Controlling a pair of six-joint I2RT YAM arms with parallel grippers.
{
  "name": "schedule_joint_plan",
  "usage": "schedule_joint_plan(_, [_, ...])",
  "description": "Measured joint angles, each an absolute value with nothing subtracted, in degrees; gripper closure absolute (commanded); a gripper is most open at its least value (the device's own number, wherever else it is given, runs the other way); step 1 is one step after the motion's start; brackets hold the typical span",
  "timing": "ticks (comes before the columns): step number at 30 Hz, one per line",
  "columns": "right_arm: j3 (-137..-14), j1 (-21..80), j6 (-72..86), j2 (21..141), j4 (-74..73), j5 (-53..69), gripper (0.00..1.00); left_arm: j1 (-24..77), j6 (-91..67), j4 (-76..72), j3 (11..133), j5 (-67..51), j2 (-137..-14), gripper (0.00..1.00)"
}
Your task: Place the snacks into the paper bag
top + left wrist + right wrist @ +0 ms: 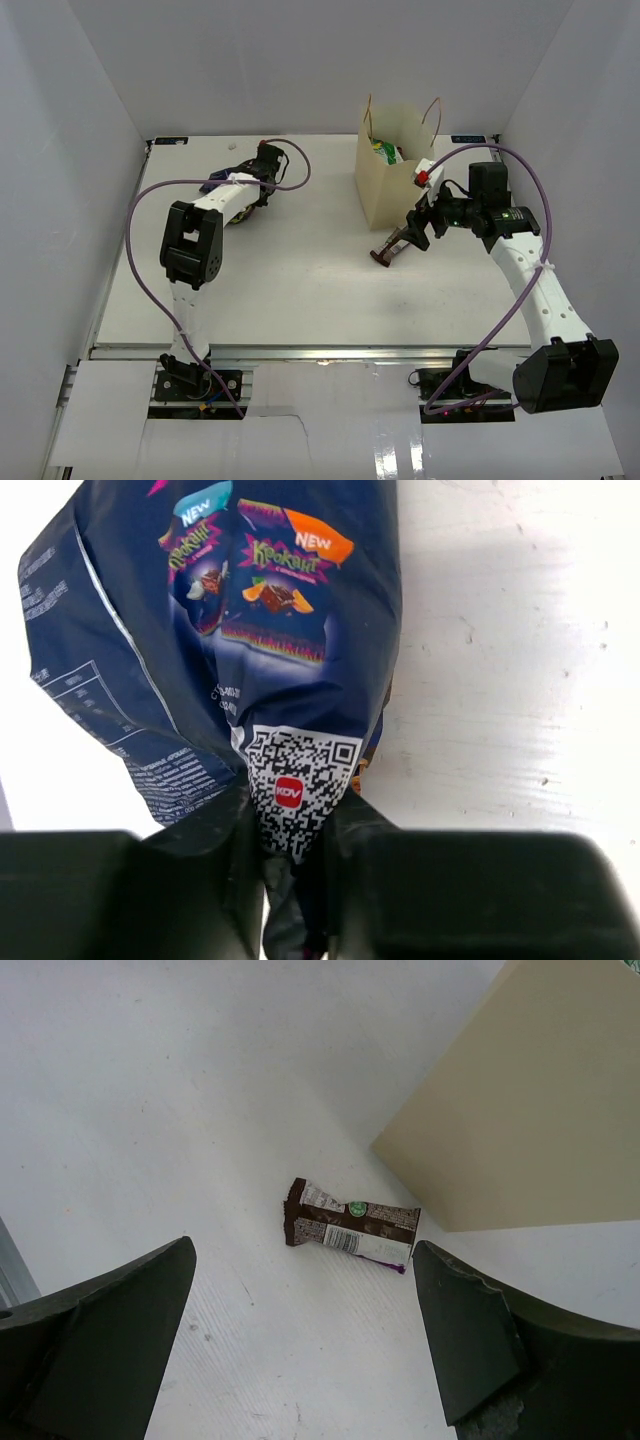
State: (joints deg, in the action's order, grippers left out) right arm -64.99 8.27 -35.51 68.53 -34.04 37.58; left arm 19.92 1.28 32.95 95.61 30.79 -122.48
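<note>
Left arm stretched to far-left part of table point(300, 290). Left gripper point(290, 880) clamped on crumpled end of purple-blue bag point(250, 630). Right arm bent toward paper bag point(385, 195). Right gripper point(302, 1248) spread wide, empty, above chocolate bar point(350, 1225), which lay flat on table near paper bag's base.

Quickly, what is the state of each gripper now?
Left gripper: closed on the dark blue snack bag.
Right gripper: open, over the chocolate bar.
</note>
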Motion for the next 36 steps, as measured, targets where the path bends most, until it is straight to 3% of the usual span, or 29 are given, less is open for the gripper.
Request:
schedule_joint_plan(8, [-63.88,7.57,-34.92,65.21,-34.02,37.58,0.05,19.00,-2.24,35.09,94.56,23.97,-117.80,0.97])
schedule_joint_plan(16, [-63.81,6.79,-34.68,64.71,-34.06,37.74,0.05,19.18,-10.35,32.40,85.19,3.03,-92.44,1.00])
schedule_joint_plan(21, [-63.81,6.68,-34.65,64.77,-34.06,37.76,0.05,20.05,-15.99,25.56,84.16,-7.88,-83.66,1.00])
schedule_joint_plan(28, [-63.81,5.87,-34.57,64.66,-34.06,37.76,0.05,20.51,-25.28,17.67,89.23,-18.22,-85.93,1.00])
schedule_joint_plan(36, [-63.20,5.04,-34.46,62.65,-33.93,37.71,0.05,24.10,-31.55,13.74,111.94,-22.92,-99.42,1.00])
